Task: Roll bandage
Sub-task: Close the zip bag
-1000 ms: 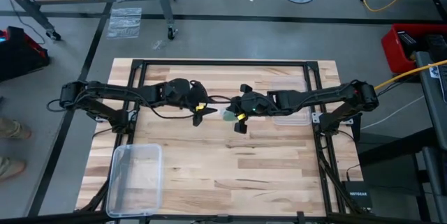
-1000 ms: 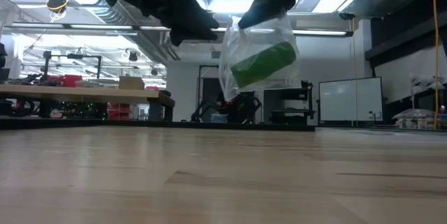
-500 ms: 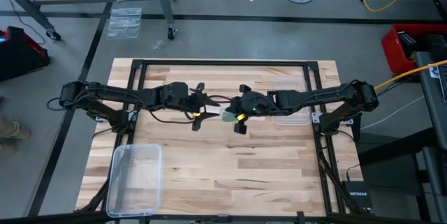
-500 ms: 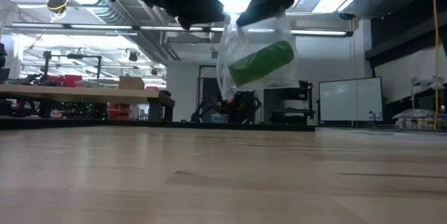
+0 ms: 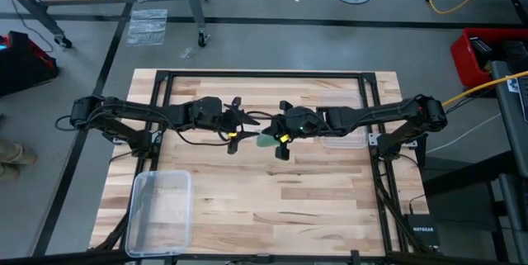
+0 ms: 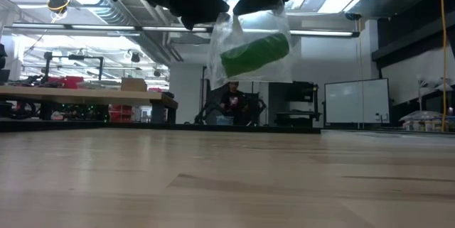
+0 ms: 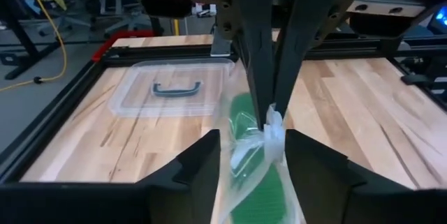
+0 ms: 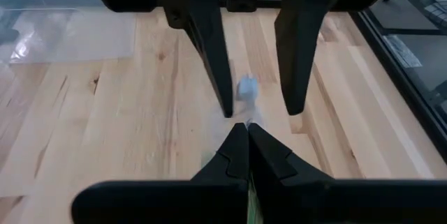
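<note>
The right gripper had its jaws pinched shut on the top edge of a crinkly clear plastic bag, which hung in the air well above the wooden bench. Inside that bag, just below the right jaws, sat the bright green rolled bandage. The left gripper faced it, jaws spread open on either side of the bag's top, not clamped.

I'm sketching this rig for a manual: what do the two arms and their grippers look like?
Both arms are dark and jointed. The left gripper and right gripper each have two long, flat, tapering black fingers and a small yellow mark at the wrist. A thin black cable loops along the left arm.
</note>
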You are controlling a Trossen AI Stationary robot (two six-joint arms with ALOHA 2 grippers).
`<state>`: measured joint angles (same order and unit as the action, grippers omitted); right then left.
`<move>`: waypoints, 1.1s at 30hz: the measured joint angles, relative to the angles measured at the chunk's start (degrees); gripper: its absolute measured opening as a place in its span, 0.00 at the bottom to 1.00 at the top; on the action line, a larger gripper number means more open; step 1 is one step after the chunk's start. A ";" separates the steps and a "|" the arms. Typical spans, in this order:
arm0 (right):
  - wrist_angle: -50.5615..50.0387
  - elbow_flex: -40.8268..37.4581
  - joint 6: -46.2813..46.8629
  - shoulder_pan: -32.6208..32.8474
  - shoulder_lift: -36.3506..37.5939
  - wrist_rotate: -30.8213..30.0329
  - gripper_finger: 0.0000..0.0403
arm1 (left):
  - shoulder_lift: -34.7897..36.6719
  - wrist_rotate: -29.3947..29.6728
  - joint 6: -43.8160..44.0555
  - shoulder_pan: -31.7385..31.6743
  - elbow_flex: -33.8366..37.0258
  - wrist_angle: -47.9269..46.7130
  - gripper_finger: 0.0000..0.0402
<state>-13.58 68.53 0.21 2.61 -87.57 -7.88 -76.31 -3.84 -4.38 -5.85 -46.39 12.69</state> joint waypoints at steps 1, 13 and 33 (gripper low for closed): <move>0.00 0.00 0.00 0.00 0.00 0.00 0.00 | 0.00 0.02 -0.38 0.00 0.00 0.00 0.35; -0.01 0.00 -0.02 0.00 0.00 -0.55 0.00 | 0.00 0.00 -0.55 0.00 0.00 -0.09 0.08; 0.25 -0.04 -0.07 0.00 -0.13 -4.63 0.00 | 0.00 0.04 -0.08 0.00 -0.09 -4.31 0.02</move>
<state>-13.34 68.49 0.14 2.61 -87.70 -12.51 -76.31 -3.79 -4.47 -5.85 -46.48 8.38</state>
